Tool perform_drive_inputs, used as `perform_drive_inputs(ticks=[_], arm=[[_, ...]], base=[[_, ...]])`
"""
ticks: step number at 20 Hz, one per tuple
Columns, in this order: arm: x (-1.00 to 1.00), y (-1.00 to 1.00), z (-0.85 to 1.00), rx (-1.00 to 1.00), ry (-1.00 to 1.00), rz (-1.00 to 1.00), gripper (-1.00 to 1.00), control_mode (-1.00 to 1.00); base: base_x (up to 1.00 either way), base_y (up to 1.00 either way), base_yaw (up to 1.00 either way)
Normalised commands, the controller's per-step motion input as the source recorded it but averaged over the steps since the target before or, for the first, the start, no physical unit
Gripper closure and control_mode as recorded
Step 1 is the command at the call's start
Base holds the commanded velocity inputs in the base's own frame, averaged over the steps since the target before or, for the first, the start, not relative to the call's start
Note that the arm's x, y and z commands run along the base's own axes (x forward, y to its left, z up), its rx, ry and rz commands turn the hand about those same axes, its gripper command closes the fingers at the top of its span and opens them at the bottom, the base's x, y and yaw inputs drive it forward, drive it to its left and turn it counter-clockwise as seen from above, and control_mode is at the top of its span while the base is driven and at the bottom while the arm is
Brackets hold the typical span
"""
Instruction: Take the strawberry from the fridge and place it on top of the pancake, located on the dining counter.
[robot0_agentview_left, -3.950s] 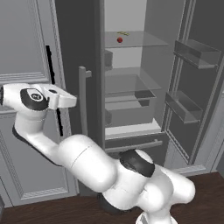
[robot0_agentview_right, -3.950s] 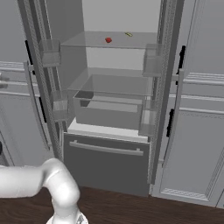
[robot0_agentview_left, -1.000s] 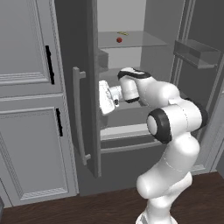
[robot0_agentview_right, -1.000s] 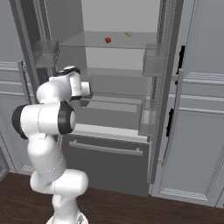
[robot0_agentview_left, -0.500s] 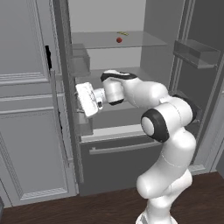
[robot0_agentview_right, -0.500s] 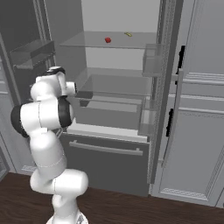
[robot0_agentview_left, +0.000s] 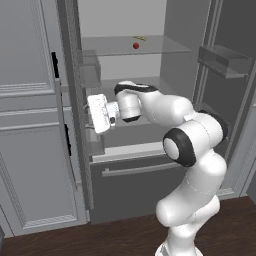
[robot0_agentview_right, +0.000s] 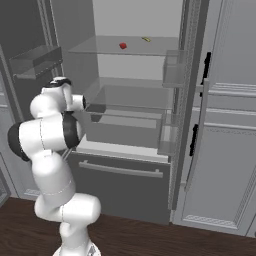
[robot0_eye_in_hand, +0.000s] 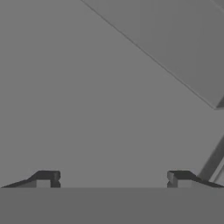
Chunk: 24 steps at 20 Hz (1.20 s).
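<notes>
The strawberry (robot0_agentview_left: 135, 45) (robot0_agentview_right: 123, 45), tiny and red, lies on the top glass shelf of the open fridge (robot0_agentview_left: 145, 185) (robot0_agentview_right: 120, 190). My gripper (robot0_agentview_left: 91, 116) (robot0_eye_in_hand: 111, 177) is well below and to the left of it, at middle-shelf height, pointing at the inner side of the fridge's left door (robot0_agentview_left: 75, 125). In the hand view the fingertips (robot0_eye_in_hand: 46, 177) stand wide apart, open, with nothing between them, close to a flat grey surface. The pancake and the dining counter are out of view.
A small thin yellowish item (robot0_agentview_left: 140, 38) (robot0_agentview_right: 146, 39) lies just behind the strawberry. Both fridge doors stand open with door bins (robot0_agentview_left: 224, 59) (robot0_agentview_right: 35, 60). A clear drawer (robot0_agentview_right: 125, 125) sits under the middle shelf. Light grey cabinets (robot0_agentview_left: 25, 150) (robot0_agentview_right: 225, 150) flank the fridge.
My arm has moved from outside the left door to its inner side. That door has swung wider open. The gripper has stayed open.
</notes>
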Motion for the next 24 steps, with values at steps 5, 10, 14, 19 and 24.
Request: perform_drive_inputs(ticks=[5,10,14,19,24], arm=[[0.32,-0.94,0.00,-0.02,0.05,-0.11,-1.00,-1.00],[0.31,-1.00,0.00,-0.09,0.00,-0.05,-1.00,-1.00],[0.43,-1.00,0.00,-0.38,-0.01,0.00,-1.00,-1.00],[0.19,-1.00,0.00,-0.41,-0.12,0.03,-1.00,-1.00],[-0.09,-1.00,-0.07,-0.41,-0.34,0.17,-1.00,-1.00]], base=[[0.00,0.00,0.00],[0.00,0.00,0.00],[0.00,0.00,0.00],[0.00,0.00,0.00],[0.00,0.00,0.00]])
